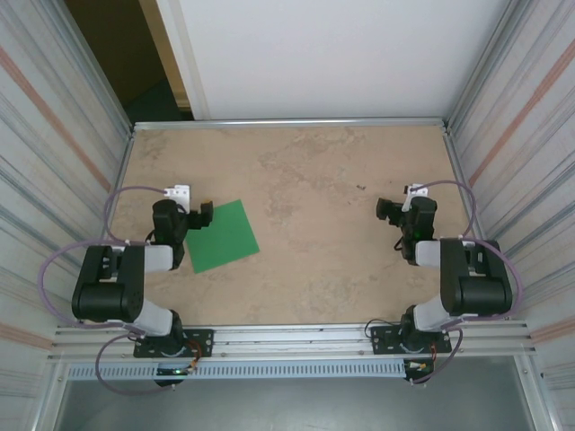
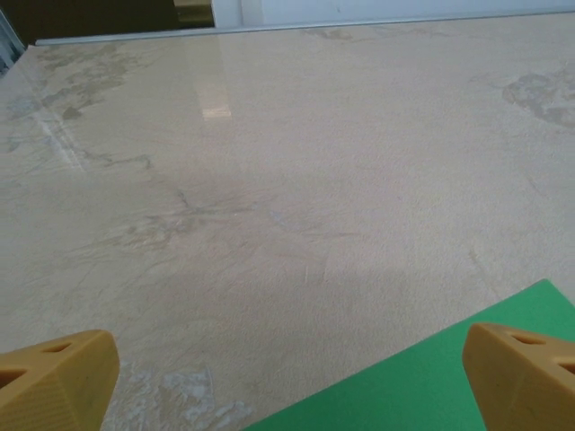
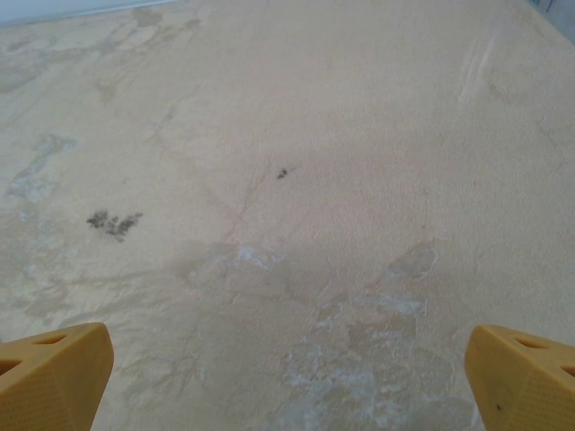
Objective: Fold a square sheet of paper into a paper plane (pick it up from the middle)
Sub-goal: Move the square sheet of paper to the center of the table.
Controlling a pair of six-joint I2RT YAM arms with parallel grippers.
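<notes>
Here's the square sheet of paper (image 1: 222,235), lying flat and unfolded on the left half of the bench (image 1: 341,180), turned a little like a diamond. The left claw (image 1: 205,215) hangs right at its far-left corner, jaws spread wide, nothing between them. From its own wrist camera the green sheet (image 2: 449,377) reaches under just one finger, so the claw is off to the side, not over the centre. The right claw (image 1: 388,211) waits well apart on the other side, equally wide and empty, bare bench beneath it (image 3: 287,377). The job now, I'd say, is the pickup from the middle: slide the left claw across until green shows under both fingers, come down square, then close gently so the thin paper bows up into a ridge rather than skidding away or creasing crooked.
</notes>
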